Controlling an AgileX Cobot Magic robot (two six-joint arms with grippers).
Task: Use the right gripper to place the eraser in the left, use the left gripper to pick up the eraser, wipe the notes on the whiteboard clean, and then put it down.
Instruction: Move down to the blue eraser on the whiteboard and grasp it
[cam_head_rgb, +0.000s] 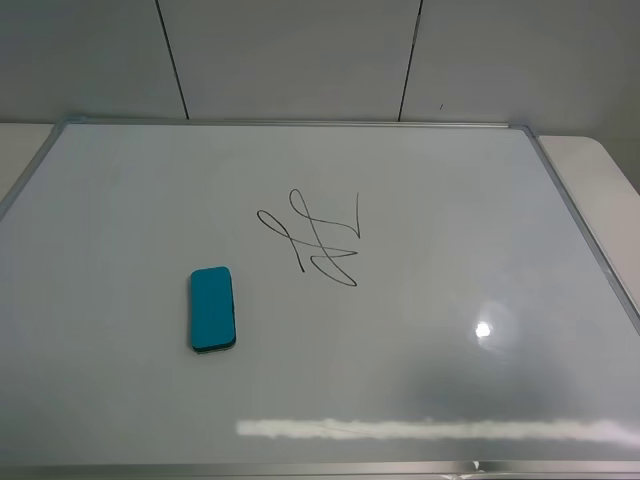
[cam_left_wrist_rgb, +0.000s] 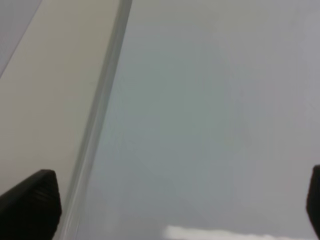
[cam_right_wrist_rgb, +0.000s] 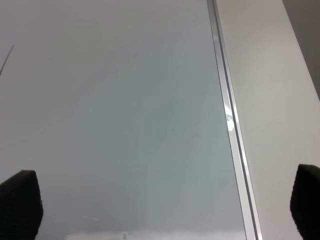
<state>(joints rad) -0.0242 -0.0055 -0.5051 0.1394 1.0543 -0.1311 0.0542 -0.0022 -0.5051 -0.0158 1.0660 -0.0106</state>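
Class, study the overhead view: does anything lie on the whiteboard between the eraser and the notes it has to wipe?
Nothing visible does. The eraser lies flat on the whiteboard, to the left of the notes and nearer the front edge. Only bare board lies between them.

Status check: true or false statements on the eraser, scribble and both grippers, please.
1. The teal-blue oblong eraser lies flat on the glossy white, silver-framed whiteboard. True.
2. The black marker scribble is wiped away. False: it is intact.
3. The eraser covers the scribble. False: it lies apart, to its left in the high view.
4. The black two-finger left gripper is open and empty. True.
5. The black two-finger right gripper holds the eraser. False: open and empty.
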